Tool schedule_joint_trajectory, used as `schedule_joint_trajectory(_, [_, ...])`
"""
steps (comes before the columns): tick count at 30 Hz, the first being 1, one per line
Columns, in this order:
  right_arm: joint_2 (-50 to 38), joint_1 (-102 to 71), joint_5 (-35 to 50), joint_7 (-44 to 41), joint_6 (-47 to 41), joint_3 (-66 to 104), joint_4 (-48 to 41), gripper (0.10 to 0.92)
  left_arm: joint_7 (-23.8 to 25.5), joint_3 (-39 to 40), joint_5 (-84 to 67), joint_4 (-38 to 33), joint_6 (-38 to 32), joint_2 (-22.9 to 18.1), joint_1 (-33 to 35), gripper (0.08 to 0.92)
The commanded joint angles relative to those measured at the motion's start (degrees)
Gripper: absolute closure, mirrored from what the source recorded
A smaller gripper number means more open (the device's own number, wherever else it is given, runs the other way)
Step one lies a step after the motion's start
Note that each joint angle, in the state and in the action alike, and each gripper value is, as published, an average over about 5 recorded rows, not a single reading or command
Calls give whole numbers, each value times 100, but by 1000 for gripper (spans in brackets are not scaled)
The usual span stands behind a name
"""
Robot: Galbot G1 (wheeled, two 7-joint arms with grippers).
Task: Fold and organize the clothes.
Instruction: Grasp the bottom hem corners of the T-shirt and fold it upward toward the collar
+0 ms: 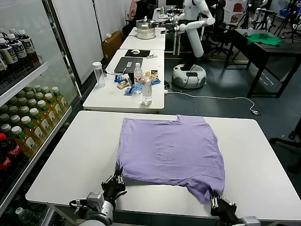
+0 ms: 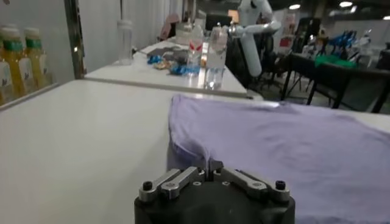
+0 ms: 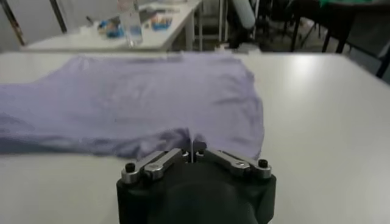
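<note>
Head view shows the purple T-shirt (image 1: 171,153) lying flat on the white table (image 1: 70,155), with the left gripper (image 1: 114,184) and right gripper (image 1: 220,203) each pinching a near corner, jaws pressed together, probably to fold it.

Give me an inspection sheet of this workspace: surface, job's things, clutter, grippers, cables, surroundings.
Surface: white table.
Job's things: lavender T-shirt lying flat, near corner bunched.
Clutter: nothing seen on this table.
Grippers: left gripper at the shirt's near left corner, right gripper at the near right corner; jaws shut on the fabric edge.
Cables: white cable on the floor behind.
Surroundings: drink shelves to the left, second table with bottles, another robot.
</note>
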Motion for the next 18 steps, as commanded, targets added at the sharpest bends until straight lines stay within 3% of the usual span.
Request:
schedule_joint_trajectory(1, [-521,706,515,37,35,408,-99,899,35,23,-426,-44,-36,294,-503,889])
schedule_joint_trajectory(18, [-1270,2048,196,-34,-94,-323,-1563,899,97,411,-271,1350,-49,391,-1767,889])
